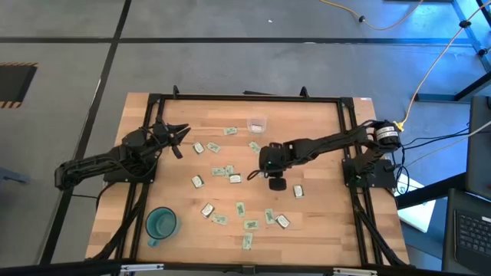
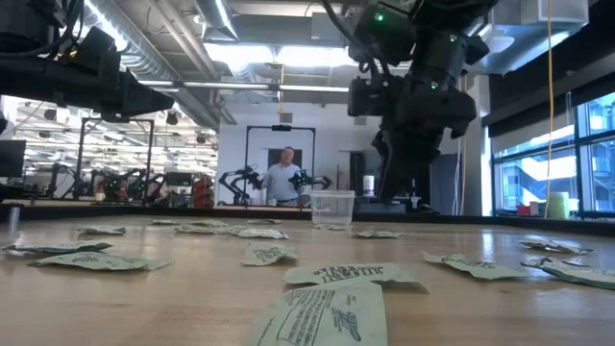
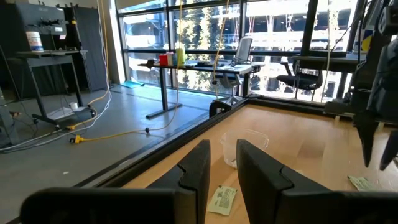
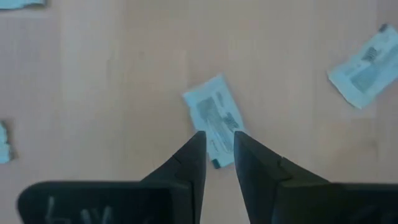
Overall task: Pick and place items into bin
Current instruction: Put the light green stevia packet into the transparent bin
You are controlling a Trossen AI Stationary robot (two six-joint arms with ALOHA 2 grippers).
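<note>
High view says barely anything is done yet: roughly twenty packets [image 1: 234,178] are scattered across the table [image 1: 322,222], and the clear bin [image 1: 256,123] at upper centre already holds a packet. The right end effector [image 4: 217,149] is parked right of centre, fingers nearly closed with just a narrow gap, hovering over one pale packet [image 4: 213,116] and nothing gripped. The left end effector [image 3: 222,163] is kept at the left edge, slightly parted, empty.

Right end effector [image 4: 217,146] points down, fingers slightly apart.
</note>
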